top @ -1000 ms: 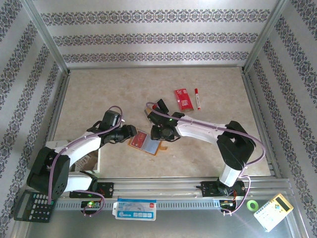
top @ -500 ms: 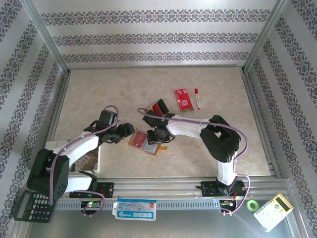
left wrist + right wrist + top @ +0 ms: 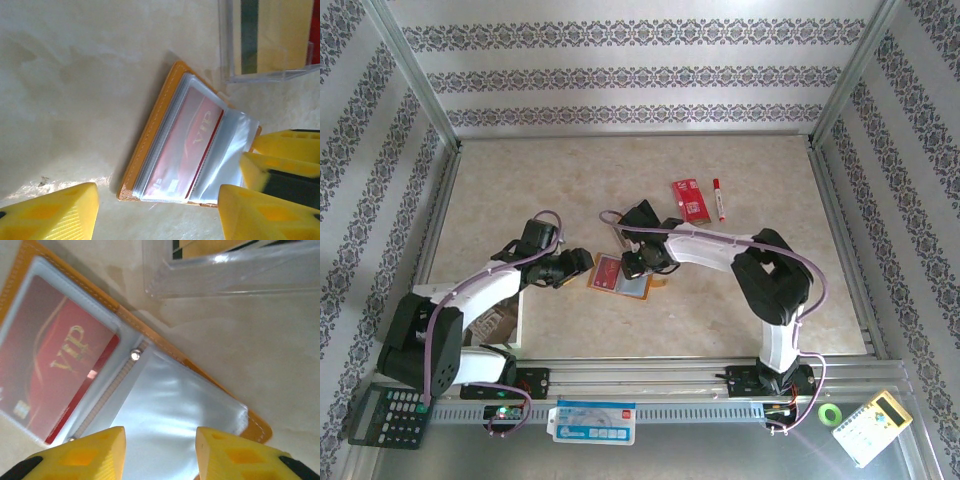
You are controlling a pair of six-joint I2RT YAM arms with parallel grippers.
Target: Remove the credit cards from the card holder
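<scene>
card holder orange; credit card red, gold lettering; right gripper yellow; table mottled beige

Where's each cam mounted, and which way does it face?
Top external: above and behind the bases, looking down at the table; both arms show.
Left wrist: on the left arm, facing down at the card holder; left end effector fingers frame the bottom.
Right wrist: on the right arm, close over the holder's clear pocket; right end effector fingers at bottom.
Shared: both wrist views show the red VIP card.
</scene>
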